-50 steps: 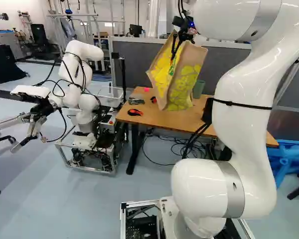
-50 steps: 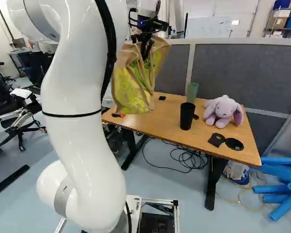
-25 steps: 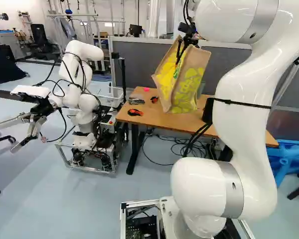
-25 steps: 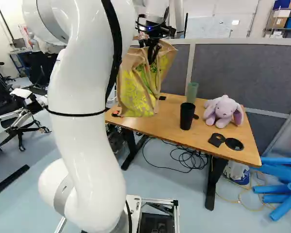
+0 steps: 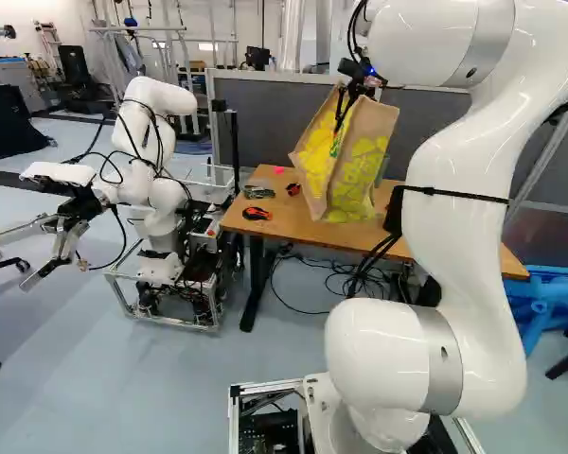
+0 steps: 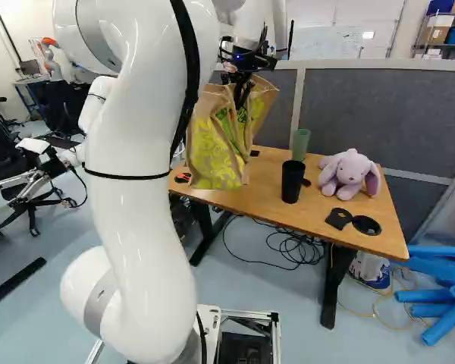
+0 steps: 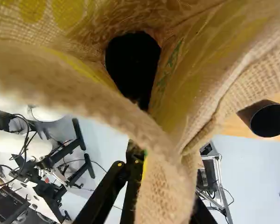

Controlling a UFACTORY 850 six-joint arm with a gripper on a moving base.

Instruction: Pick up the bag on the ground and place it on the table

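In the right base view my gripper [image 6: 243, 89] is shut on the top rim of the tan and yellow bag [image 6: 218, 152], which hangs upright over the far-left part of the wooden table [image 6: 326, 206]. The left base view shows the bag [image 5: 352, 165] below the gripper, covering part of the tabletop; whether its bottom touches the wood I cannot tell. Seen from the wrist, the gripper [image 7: 161, 186] pinches the woven rim [image 7: 163, 205], partly hidden by the cloth, and the bag's dark mouth gapes ahead of the fingers.
On the table stand a black cup [image 6: 293, 182], a green cup [image 6: 300, 144] and a plush rabbit [image 6: 349, 173], with flat black pieces [image 6: 352, 221] near the front. A red and black tool [image 5: 257, 214] lies at its left end. Another robot [image 5: 156, 142] stands left of the table; a grey partition [image 6: 387, 114] rises behind.
The arm has carried the bag rightward in both base views and lowered it a little, most of the sideways shift coming first. The base has not moved, and the grip stays on the rim.
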